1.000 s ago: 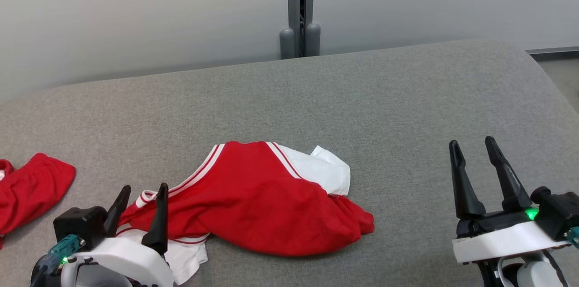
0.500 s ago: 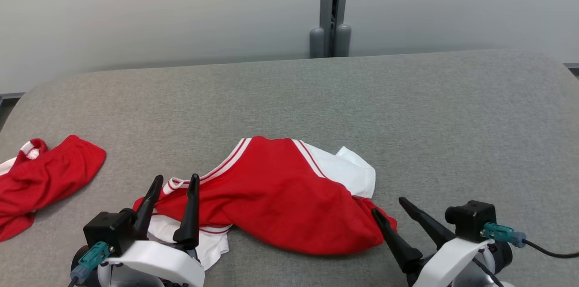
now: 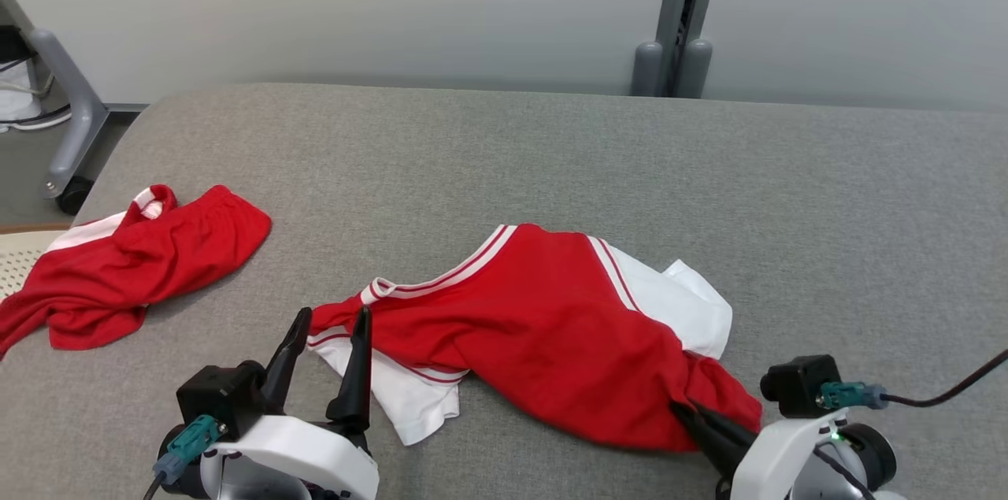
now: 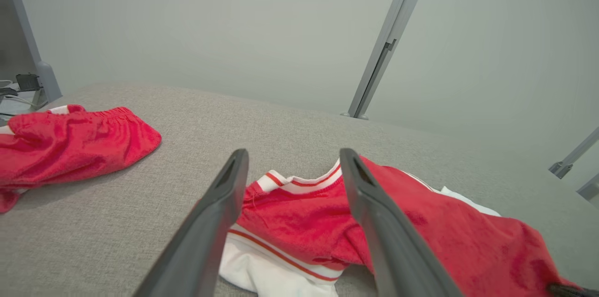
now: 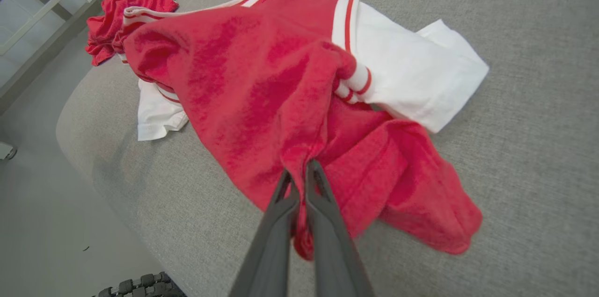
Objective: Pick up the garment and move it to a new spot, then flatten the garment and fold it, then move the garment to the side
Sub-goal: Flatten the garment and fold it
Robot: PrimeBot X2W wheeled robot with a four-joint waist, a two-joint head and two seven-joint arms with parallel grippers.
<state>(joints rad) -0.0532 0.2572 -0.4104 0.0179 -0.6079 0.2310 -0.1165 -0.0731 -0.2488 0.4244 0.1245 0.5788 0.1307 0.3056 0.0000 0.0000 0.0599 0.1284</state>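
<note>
Pickup stage: right gripper (image 5: 298, 171) pinches a red fold of the garment (image 3: 551, 311), crumpled on the grey surface (image 3: 504, 153), left gripper (image 3: 333, 312) gaping near its collar; next, probably lift with the right alone.

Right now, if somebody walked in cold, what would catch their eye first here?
The bright red and white garment crumpled in the middle of the grey padded surface stands out first. The right gripper is pinched shut on a fold of its red fabric at the near right end, while the left gripper hovers open at its striped left end. A second red garment lies bunched near the surface's left edge.
</note>
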